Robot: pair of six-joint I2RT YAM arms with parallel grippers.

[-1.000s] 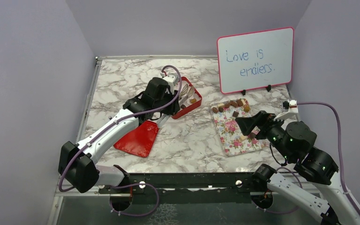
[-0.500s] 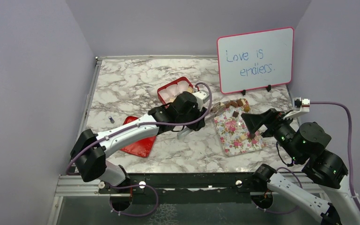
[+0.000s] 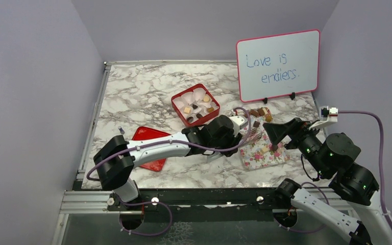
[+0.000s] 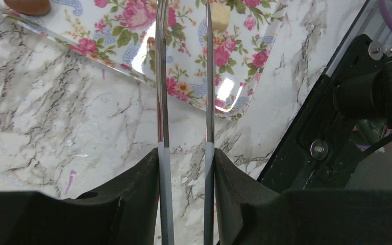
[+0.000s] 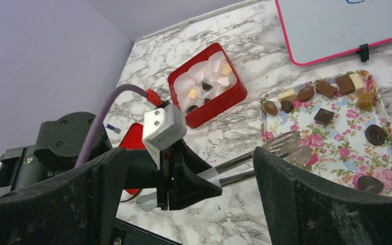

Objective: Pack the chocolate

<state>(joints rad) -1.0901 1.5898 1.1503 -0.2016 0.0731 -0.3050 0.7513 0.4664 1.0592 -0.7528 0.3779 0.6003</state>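
Left wrist: pincer (image 4: 185, 159) holds tongs (image 4: 162, 102) across tray (image 4: 132, 46) edge.

3 views, 1 marble table (image 3: 148, 92).
Top looks down from behind; both close wrist cameras share the floral tray (image 5: 348, 131).

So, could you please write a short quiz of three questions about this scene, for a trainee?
1. True or false: the left pincer holds metal tongs.
2. The tips of the tongs are above: A) the flowered tray, B) the red box, C) the whiteboard.
3. Fill the gap: the right pincer is ____, with nothing in it.
Key: 1 true; 2 A; 3 open.
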